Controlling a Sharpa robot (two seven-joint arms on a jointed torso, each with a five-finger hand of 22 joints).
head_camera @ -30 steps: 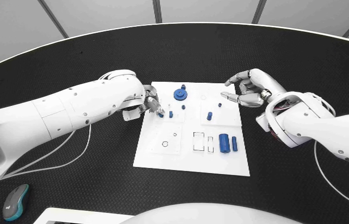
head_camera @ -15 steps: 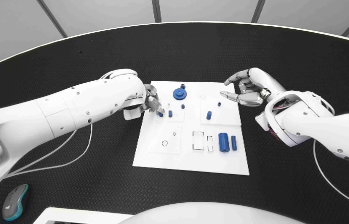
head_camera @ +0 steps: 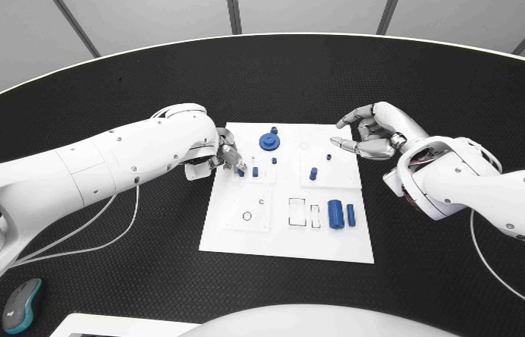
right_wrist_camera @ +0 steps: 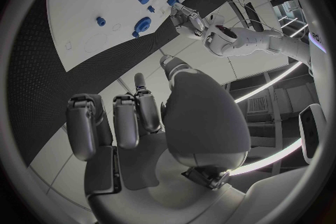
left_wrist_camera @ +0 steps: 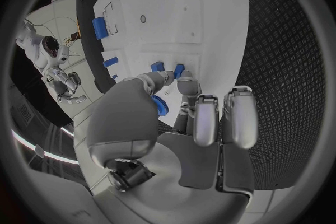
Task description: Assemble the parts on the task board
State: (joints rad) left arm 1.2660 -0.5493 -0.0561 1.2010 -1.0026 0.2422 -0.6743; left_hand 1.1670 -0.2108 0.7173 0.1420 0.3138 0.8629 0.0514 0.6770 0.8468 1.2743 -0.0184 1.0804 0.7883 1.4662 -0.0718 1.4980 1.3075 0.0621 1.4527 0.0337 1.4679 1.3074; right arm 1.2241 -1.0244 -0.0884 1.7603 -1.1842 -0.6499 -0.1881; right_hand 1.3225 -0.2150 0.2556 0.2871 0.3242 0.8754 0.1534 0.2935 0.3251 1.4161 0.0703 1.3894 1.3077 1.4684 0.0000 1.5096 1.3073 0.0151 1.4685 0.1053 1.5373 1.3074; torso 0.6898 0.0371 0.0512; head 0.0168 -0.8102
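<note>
The white task board (head_camera: pixel 287 238) lies mid-table. My left hand (head_camera: pixel 223 155) is at its far left part, where thumb and a finger pinch a small blue peg (head_camera: pixel 240 171) standing on the board; the left wrist view shows that peg (left_wrist_camera: pixel 178 71) between the fingertips of the left hand (left_wrist_camera: pixel 189 123). A second peg (head_camera: pixel 255 171) stands right beside it. A blue gear (head_camera: pixel 270 140) sits just beyond. Two blue cylinders (head_camera: pixel 342 215) lie at the right. My right hand (head_camera: pixel 366 134) hovers at the board's far right corner, fingers apart, holding nothing.
More small blue pegs (head_camera: pixel 313 174) stand mid-board, and there are outlined slots (head_camera: pixel 297 211) nearer me. A blue-grey mouse (head_camera: pixel 20 304) and a white sheet (head_camera: pixel 99 325) lie at the table's near left. A thin cable (head_camera: pixel 123 219) hangs under my left arm.
</note>
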